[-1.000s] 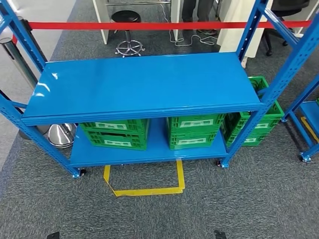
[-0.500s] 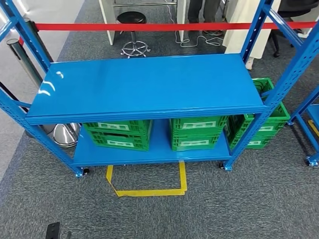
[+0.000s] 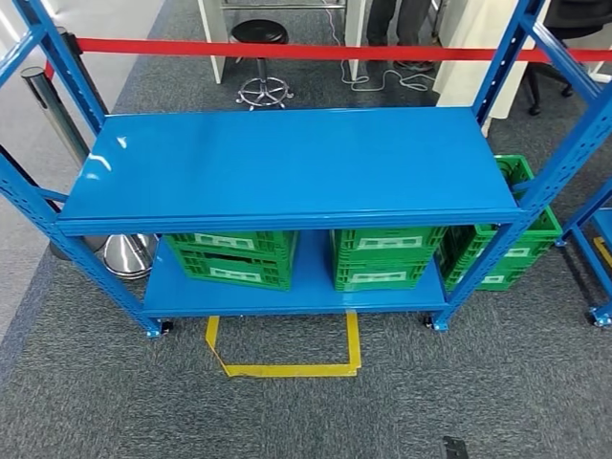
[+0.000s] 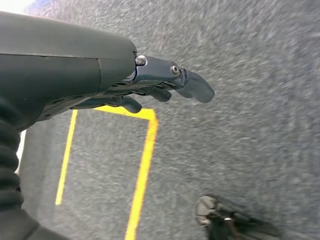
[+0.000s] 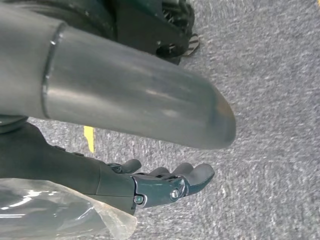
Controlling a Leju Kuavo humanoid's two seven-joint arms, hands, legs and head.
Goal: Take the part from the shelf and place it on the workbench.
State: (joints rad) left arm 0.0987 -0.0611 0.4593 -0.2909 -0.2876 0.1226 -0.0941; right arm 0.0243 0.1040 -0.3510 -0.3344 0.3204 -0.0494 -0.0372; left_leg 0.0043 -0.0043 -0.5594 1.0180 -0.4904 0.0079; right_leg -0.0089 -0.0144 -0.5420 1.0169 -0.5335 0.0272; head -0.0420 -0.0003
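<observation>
Head view is showing a blue shelf (image 3: 289, 163) standing on grey carpet (image 3: 303, 411), with its top board bare and shining. On the lower board two stacks of green crates (image 3: 230, 256) are sitting side by side, one toward 7 o'clock from the middle of the picture and one toward 5 o'clock. Another stack of green crates (image 3: 516, 239) is standing on the floor at 3 o'clock, just beside the shelf's post. I cannot tell where the part is lying; the crates are hiding what is inside them. A yellow tape outline (image 3: 285, 349) is lying on the carpet at 6 o'clock, in front of the shelf. A red barrier tape (image 3: 289, 48) is running across at 12 o'clock.

Left wrist view is showing the left hand (image 4: 151, 85) hanging over the carpet, its fingers (image 4: 192, 87) stretched out and holding nothing. Right wrist view is showing the right hand (image 5: 162, 182) hanging the same way, fingers loosely extended, nothing in them.
</observation>
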